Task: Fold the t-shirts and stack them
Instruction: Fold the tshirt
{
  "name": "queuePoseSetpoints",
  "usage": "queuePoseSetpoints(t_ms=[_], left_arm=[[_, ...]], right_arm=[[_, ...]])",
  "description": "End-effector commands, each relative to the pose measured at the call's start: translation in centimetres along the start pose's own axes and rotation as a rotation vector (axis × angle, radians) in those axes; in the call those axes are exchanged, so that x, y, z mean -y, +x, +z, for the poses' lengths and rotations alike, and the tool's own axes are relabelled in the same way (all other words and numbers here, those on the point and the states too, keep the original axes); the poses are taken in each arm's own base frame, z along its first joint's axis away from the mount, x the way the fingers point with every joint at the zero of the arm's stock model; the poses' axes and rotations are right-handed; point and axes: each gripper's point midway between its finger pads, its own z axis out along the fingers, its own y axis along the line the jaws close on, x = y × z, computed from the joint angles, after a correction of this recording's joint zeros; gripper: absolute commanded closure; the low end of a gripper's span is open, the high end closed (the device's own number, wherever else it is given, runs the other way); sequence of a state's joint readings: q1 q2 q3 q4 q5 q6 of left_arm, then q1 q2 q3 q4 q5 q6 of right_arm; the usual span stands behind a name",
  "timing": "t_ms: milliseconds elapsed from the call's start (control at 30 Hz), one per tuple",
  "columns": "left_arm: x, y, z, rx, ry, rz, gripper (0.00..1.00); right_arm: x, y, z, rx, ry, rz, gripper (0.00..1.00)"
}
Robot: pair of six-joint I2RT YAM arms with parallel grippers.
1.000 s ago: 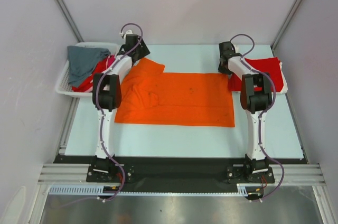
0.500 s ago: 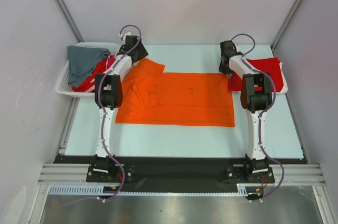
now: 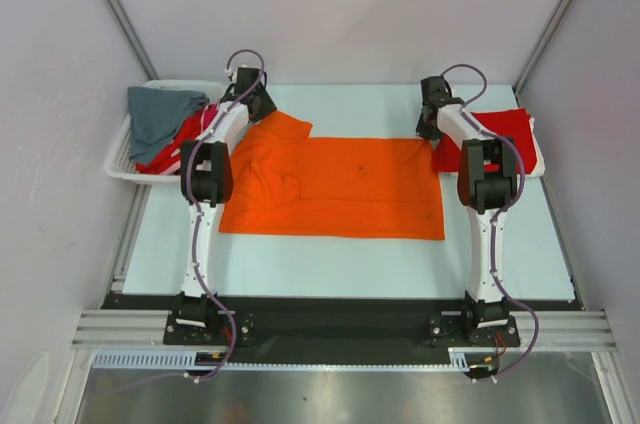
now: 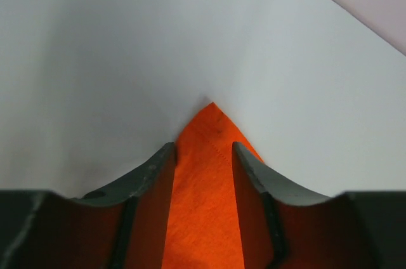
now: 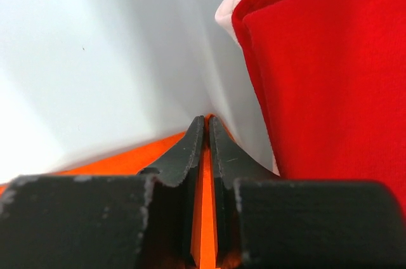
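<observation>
Noted: bright orange soft cloth t-shirt [image 3: 335, 189] lies flat mid pale table [image 3: 510, 264]. Right gripper [image 5: 207, 131] pinches its far right corner shut. Left gripper [image 4: 203, 155] is part-open, straddling the far left corner. Limp, light: hold the corners and lift evenly.

A robot lab test cell: bare grey walls [image 3: 350, 4], aluminium frame rails [image 3: 340, 329], two arms [image 3: 200, 234] bolted at the table's [image 3: 330, 254] near edge.

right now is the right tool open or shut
Shut: in the right wrist view the right tool pinches a sliver of the orange t-shirt between its fingers.
</observation>
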State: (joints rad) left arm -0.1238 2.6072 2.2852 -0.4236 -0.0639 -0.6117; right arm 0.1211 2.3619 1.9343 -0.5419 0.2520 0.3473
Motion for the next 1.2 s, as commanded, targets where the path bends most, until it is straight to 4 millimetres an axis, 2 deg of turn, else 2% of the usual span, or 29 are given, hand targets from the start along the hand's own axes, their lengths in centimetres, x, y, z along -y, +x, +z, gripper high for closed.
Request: queuePoseSetpoints(t_ms=[0,67,133,167,200,267,500,667,967,1000,1167], left_arm=[[0.5,0.4,0.3,-0.033,0.028,-0.021,0.58],[0.7,0.3,0.4,-0.033,0.038,-0.024,0.62],[0.8,0.3,0.6,-0.029,0.045,-0.034,0.72],[0.8,0.2,0.6,-0.026,0.046,-0.043,0.77],[1.0,0.0,0.6,-0.016,0.053,-0.046,0.89],[1.1,-0.1,0.7,-0.009,0.060,-0.057,0.99],[3.1,-3.0,-0.3,0.082,0.180,-0.072,1.00],[4.6,-5.0,-3.4,0.166,0.260,-0.035,1.00],[5.9,-5.9,-6.5,0.189,0.330,-0.007,1.00],[6.4,-6.4,-7.5,0.198,0.351,0.001,1.00],[7.0,-6.7,-8.9,0.231,0.388,0.052,1.00]], right_arm=[[-0.1,-0.5,-0.7,0.003,-0.027,0.023,0.93],[-0.1,-0.5,-0.7,0.001,-0.030,0.024,0.93],[-0.1,-0.4,-0.7,-0.002,-0.035,0.026,0.94],[0.0,-0.4,-0.6,-0.001,-0.035,0.029,0.94],[0.0,-0.3,-0.6,-0.006,-0.038,0.030,0.94],[-0.3,-0.3,-0.7,-0.008,-0.046,0.032,0.95],[-0.2,-1.2,-1.1,-0.009,-0.087,0.057,1.00],[-0.5,-2.3,-2.5,0.010,-0.111,0.066,1.00],[-1.2,-2.3,-4.0,0.012,-0.126,0.054,1.00],[-1.2,-2.3,-4.0,0.013,-0.124,0.053,1.00],[-0.9,-1.9,-4.9,0.021,-0.096,0.060,1.00]])
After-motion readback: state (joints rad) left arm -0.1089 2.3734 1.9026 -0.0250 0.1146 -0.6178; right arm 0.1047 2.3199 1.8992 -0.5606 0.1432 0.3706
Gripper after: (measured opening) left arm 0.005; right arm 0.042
